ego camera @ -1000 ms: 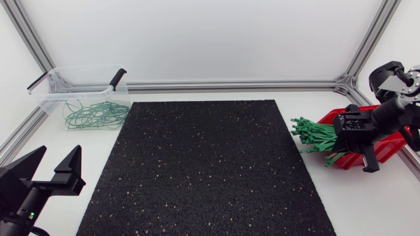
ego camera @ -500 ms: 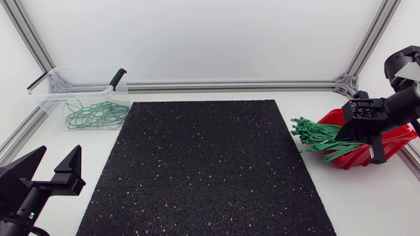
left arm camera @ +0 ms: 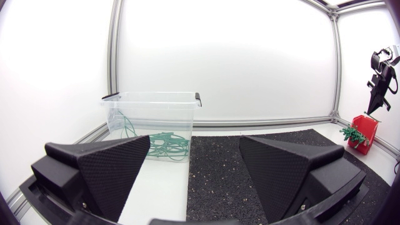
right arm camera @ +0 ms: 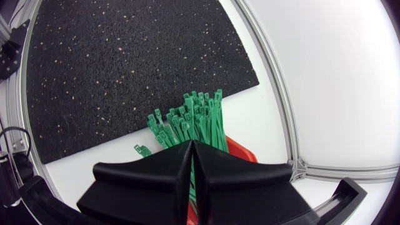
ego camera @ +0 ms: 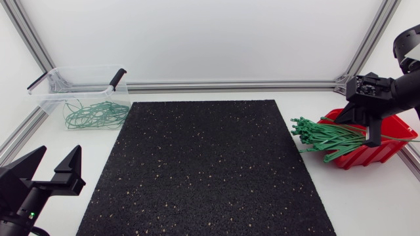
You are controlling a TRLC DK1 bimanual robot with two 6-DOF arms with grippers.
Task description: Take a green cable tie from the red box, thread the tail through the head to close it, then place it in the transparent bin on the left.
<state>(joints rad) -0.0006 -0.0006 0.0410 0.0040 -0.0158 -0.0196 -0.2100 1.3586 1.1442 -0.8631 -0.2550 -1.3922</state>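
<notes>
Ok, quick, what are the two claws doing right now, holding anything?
Left gripper: open, holding nothing.
Right gripper: closed on a green cable tie, above the red box.

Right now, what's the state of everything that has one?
left claw: open, empty.
right claw: shut on a green cable tie, above the red box.
red box: open, tie bundle sticking out over its edge.
transparent bin: lid off, looped ties inside.

Black speckled mat (ego camera: 210, 164) flat on white table (ego camera: 367, 203).
</notes>
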